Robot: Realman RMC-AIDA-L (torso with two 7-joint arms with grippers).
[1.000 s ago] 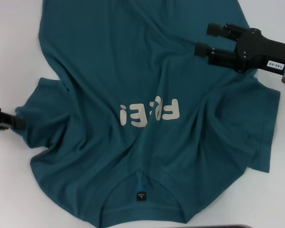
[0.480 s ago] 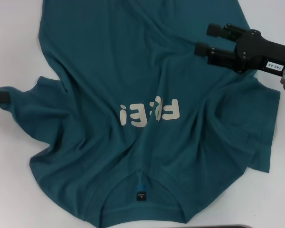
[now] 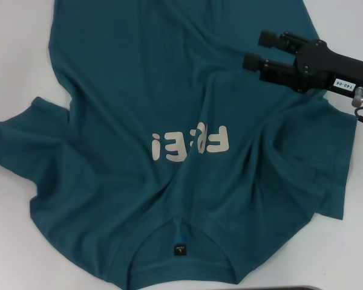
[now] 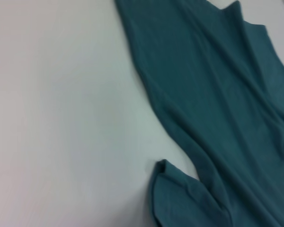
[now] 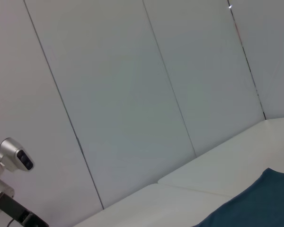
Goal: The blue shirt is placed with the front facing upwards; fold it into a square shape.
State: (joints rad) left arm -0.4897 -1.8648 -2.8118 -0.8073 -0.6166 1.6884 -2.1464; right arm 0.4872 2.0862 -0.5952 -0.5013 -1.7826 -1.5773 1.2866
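The blue shirt (image 3: 169, 90) lies front up on the white table (image 3: 12, 48), its collar and dark neck label (image 3: 179, 248) nearest me. The pale "FREE" lettering (image 3: 190, 144) sits mid-chest, with wrinkles around it. The shirt's left sleeve (image 3: 12, 136) is spread flat out to the view's left edge. My right gripper (image 3: 260, 49) hovers open over the shirt's right side, above the right sleeve (image 3: 336, 163), with nothing between its fingers. My left gripper is out of view. The left wrist view shows the shirt's edge (image 4: 213, 94) and a sleeve tip (image 4: 180, 198) on the table.
Bare white table lies left of the shirt (image 4: 61, 118). A dark strip (image 3: 290, 288) shows at the head view's bottom edge. In the right wrist view, white wall panels (image 5: 132, 94) rise behind the table, with a shirt corner (image 5: 255, 203) and a silver device (image 5: 9, 161).
The left gripper slid out of view to the left, drawing the bunched left sleeve out flat. The right gripper shifted slightly left and nearer me, still open.
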